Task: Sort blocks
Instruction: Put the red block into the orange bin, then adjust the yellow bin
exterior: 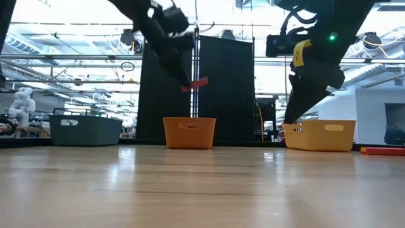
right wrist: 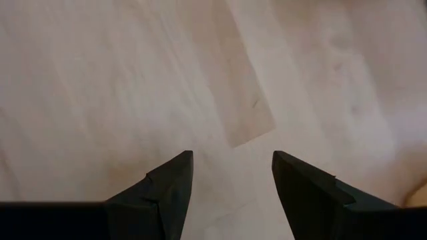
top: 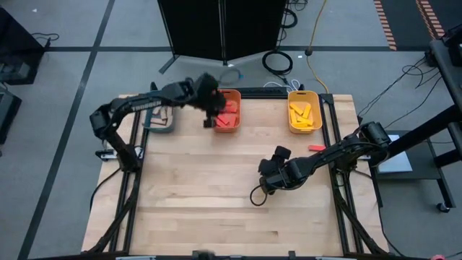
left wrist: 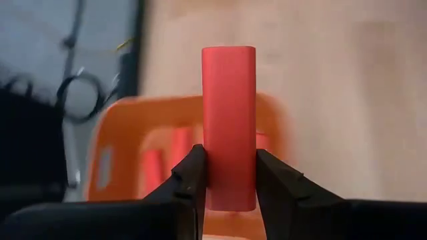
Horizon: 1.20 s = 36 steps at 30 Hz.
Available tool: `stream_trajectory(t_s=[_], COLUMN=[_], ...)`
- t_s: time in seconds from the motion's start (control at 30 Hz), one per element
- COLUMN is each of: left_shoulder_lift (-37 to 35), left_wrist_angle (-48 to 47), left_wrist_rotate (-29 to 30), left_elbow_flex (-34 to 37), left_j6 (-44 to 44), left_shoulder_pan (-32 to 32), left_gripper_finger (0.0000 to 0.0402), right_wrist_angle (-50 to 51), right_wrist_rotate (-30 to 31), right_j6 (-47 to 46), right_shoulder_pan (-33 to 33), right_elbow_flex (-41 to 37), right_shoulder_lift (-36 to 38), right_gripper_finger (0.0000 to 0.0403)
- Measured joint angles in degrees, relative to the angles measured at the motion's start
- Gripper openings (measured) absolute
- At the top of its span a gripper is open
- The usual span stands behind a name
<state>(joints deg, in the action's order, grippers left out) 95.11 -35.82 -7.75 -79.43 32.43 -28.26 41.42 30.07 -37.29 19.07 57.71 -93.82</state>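
Observation:
My left gripper is shut on a red block and hangs over the near left rim of the orange bin, where several red blocks lie. In the low view the held block is well above that bin. The yellow bin holds yellow blocks. One more red block lies flat on the table near the right edge. My right gripper is open over bare wood at mid table, with nothing between its fingers. My left gripper pinches the red block between its two fingers, on the two long sides near one end. The fingers slant down toward the orange bin and cross the block, whose free end sticks out sideways from them. The block is lifted clear.
A teal bin stands at the far left of the table, beside the left arm. The three bins line the far edge. Bare wood stretches across the near half of the table. Cables lie on the floor behind the table.

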Motion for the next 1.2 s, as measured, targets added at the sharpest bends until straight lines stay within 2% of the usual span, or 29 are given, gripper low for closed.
stream_trajectory(t_s=[0.13, 0.27, 0.43, 0.53, 0.67, 0.77, 0.87, 0.97, 1.1, 1.2], left_shoulder_lift=[3.5, 6.1, 7.4, 7.2, 4.9, 2.3, -0.9, -3.9, -7.1, -8.2], left_wrist_angle=[6.7, 7.3, 7.1, 8.1, 8.4, 10.0, 18.5, 33.3, 57.0, 68.3], left_wrist_rotate=[-0.2, -2.5, -2.3, -2.1, -2.4, -6.7, -13.0, -18.6, -25.2, -29.4], left_elbow_flex=[0.0, 0.0, 0.0, 0.0, 0.0, 2.0, 8.1, 16.4, 26.3, 31.2], left_j6=[-8.1, -9.2, -9.2, -9.1, -8.9, -10.1, -13.5, -18.3, -23.0, -23.0], left_shoulder_pan=[-5.8, -7.3, -6.8, -6.4, -6.7, -8.4, -9.9, -10.5, -9.8, -8.7], left_gripper_finger=[0.0103, 0.0136, 0.0189, 0.0212, 0.022, 0.0221, 0.0221, 0.0221, 0.0221, 0.0221], right_wrist_angle=[0.2, 0.8, 2.2, 3.9, 10.5, 18.3, 26.1, 32.0, 34.9, 35.7], right_wrist_rotate=[3.5, 3.9, -5.6, -6.3, -9.4, -15.2, -19.3, -21.9, -23.6, -24.4], right_j6=[5.0, 7.6, 7.4, 6.6, 4.6, 3.2, 3.9, 7.8, 18.4, 27.4], right_shoulder_pan=[0.0, -0.7, -4.1, -6.3, -10.1, -14.2, -18.4, -22.5, -28.0, -32.9], right_elbow_flex=[0.0, 0.0, 0.0, 0.0, 0.0, 0.0, 0.0, 0.0, 0.1, 0.1], right_shoulder_lift=[0.0, 0.0, 0.0, 0.0, 0.5, 1.8, 2.8, 2.8, 2.1, 1.4], right_gripper_finger=[0.0199, 0.0199, 0.0199, 0.0199, 0.0199, 0.0199, 0.0199, 0.0199, 0.0199, 0.0199])
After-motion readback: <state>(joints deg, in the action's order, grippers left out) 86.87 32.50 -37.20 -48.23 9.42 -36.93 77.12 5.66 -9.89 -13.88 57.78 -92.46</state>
